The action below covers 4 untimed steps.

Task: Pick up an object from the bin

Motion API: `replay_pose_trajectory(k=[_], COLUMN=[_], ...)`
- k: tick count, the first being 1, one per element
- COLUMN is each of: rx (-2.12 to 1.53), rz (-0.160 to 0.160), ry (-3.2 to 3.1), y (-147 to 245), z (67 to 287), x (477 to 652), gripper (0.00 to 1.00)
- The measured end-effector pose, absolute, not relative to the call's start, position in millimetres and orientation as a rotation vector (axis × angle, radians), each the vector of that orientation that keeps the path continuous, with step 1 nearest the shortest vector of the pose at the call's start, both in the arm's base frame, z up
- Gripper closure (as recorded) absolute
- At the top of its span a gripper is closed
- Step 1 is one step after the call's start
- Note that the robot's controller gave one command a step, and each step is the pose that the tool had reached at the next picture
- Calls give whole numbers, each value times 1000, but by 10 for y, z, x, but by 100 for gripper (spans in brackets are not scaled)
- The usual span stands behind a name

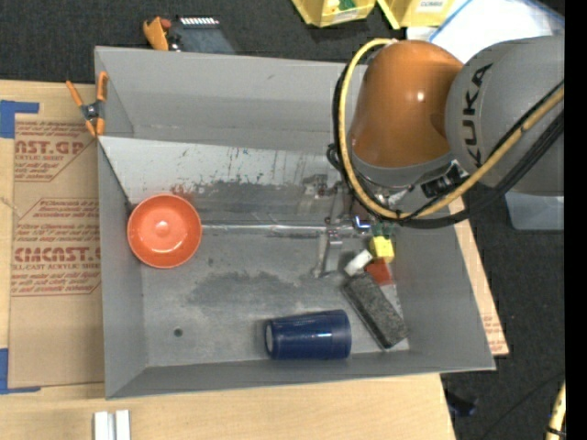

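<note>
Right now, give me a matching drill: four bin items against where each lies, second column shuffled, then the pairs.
Things:
1. orange bowl
2. dark blue cylinder
3. dark grey block
4. small yellow piece

Places:
A. bottom middle of the view, on its side
B. far left
C. just above the grey block in the view
D. right of the cylinder, lying diagonally

Pairs: 1-B, 2-A, 3-D, 4-C

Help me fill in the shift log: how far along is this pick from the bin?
Done: the pincer is down inside the bin, at its right side. In hand: it hangs next to a dark grey block and small yellow and white pieces. Left: the orange bowl, the blue cylinder and the rest lie on the bin floor, so grasping and lifting seem to remain.
</note>
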<state>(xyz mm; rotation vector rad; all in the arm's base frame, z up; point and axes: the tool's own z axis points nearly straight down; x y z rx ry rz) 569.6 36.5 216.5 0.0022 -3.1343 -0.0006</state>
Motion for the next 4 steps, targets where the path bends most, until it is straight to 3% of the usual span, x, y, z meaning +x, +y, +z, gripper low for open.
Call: replay_pose_trajectory(k=[1, 2, 3, 4], rx=[1, 206, 306, 458], rz=[-1, -1, -2, -3], ry=[-3141, -3134, -3122, -3100], y=[364, 331, 315, 339], z=[2201, 1592, 1544, 1220], x=[5711, 5381, 4880, 4817], gripper=[0, 0, 0, 0])
